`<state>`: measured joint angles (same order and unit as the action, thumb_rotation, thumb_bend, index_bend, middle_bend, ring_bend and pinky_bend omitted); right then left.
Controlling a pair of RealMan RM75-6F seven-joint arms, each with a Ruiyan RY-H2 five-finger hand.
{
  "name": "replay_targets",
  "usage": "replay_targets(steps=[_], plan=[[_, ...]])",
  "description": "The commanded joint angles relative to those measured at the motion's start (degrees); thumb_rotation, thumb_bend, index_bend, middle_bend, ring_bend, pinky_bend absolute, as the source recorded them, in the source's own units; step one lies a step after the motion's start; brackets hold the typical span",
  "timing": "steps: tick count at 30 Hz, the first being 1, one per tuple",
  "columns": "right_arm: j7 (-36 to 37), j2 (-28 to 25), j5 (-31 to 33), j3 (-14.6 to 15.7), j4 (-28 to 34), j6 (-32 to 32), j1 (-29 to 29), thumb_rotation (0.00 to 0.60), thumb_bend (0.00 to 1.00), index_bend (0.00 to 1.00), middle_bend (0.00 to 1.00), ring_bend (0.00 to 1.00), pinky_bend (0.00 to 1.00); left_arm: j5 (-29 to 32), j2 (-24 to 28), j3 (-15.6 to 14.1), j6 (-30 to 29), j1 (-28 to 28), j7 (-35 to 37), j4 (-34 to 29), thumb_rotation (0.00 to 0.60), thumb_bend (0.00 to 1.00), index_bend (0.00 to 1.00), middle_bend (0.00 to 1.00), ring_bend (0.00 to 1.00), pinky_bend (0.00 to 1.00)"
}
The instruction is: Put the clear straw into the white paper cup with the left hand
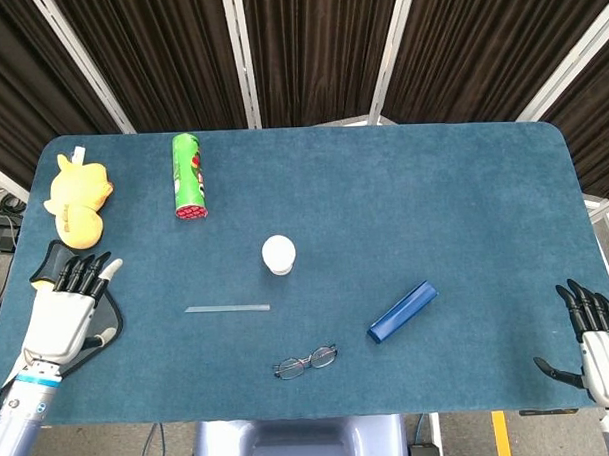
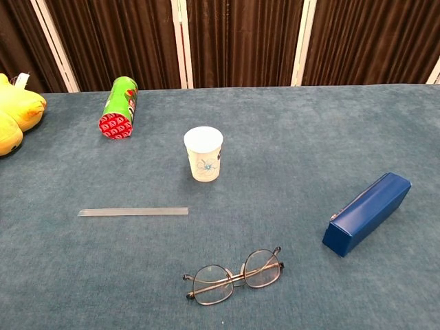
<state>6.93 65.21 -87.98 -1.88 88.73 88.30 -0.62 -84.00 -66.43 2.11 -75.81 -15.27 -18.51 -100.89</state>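
On the blue counter (image 1: 463, 182) the straw (image 1: 226, 309) lies flat, crosswise to the robot, nothing touching it. Just behind its right end, a little apart, the cup (image 1: 278, 254) stands upright, mouth open and showing a faint flower print in the chest view. Nearer the robot than the straw lie folded glasses (image 1: 305, 363), and to their right a blue case (image 1: 401, 312) lies at a slant. At the back left a green can (image 1: 189, 176) lies on its side, with a yellow plush toy (image 1: 77, 202) beside it at the counter's left edge. The left hand (image 1: 69, 304) hovers at the near left corner, fingers apart, holding nothing, well apart from the straw. The right hand (image 1: 591, 330) sits off the near right corner, fingers also spread and empty.
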Motion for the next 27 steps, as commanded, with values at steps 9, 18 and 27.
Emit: replay_targets(steps=[9,18,27], plan=[[0.3,-0.1,0.0,0.0,0.0,-0.1,0.0,0.6,0.08,0.0,0.0,0.0,0.0,7.5,-3.7,2.6,7.1,-4.5,-5.3,-3.3,0.6,0.14,0.3,0.02,0.0,0.01],[0.8,-0.2,-0.1,0.1,-0.1,-0.3,0.1,0.6,0.08,0.0,0.0,0.0,0.0,20.8,-13.2,6.6,9.2,-9.6,-16.9,-3.6,0.6,0.25,0.5,0.08,0.02,0.05],[1.3,-0.4,-0.2,0.2,-0.3,-0.4,0.2,0.6,0.08,0.0,0.0,0.0,0.0,30.1,-20.8,8.3,7.6,-13.7,-24.8,-2.2,0.6,0.27,0.51,0.08,0.02,0.05]])
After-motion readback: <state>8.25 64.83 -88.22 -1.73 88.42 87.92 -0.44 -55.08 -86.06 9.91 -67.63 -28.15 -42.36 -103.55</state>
